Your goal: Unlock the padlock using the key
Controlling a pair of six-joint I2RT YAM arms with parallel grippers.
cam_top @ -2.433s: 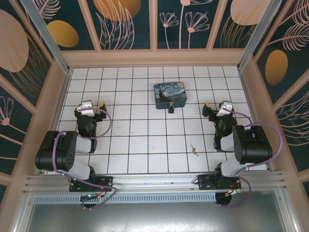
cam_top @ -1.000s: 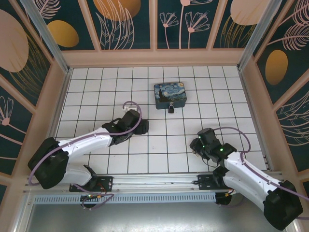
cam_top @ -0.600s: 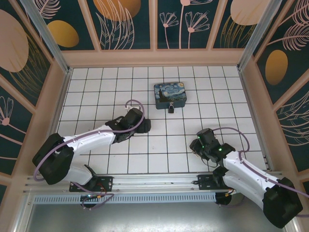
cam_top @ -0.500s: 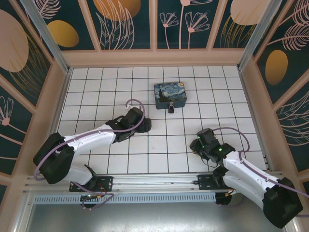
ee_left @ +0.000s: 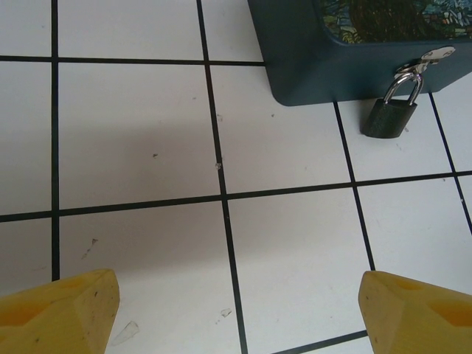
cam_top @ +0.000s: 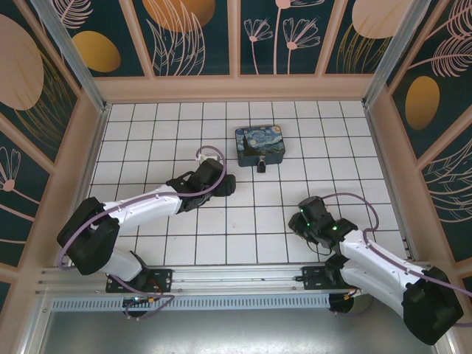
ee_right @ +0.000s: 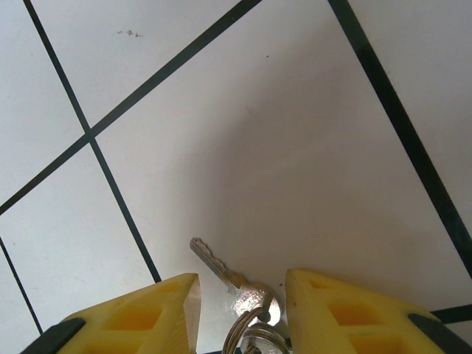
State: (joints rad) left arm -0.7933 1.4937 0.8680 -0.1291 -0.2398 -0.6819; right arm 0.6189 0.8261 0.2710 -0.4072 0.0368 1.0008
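The small dark padlock point(ee_left: 389, 118) hangs from the hasp on the front of the blue painted box point(ee_left: 346, 59); from above, the padlock point(cam_top: 261, 167) rests on the tiles just in front of the box point(cam_top: 259, 144). My left gripper point(cam_top: 227, 184) hovers low to the padlock's left, and in the left wrist view this gripper point(ee_left: 240, 313) is wide open over bare tile. The silvery key point(ee_right: 234, 282) lies flat on its ring between the yellow fingers of my right gripper point(ee_right: 242, 295). That gripper is open, with narrow gaps on both sides of the key head. In the top view the right gripper point(cam_top: 298, 223) covers the key.
The floor is white tile with black grid lines point(cam_top: 243, 221), walled by a wooden frame point(cam_top: 236, 88). The arm bases sit on the metal rail at the near edge point(cam_top: 236, 276). Open tiles lie between the two grippers.
The left arm has reached further right, toward the box and padlock. The right gripper's fingers have narrowed around the key after the arm reached down to it.
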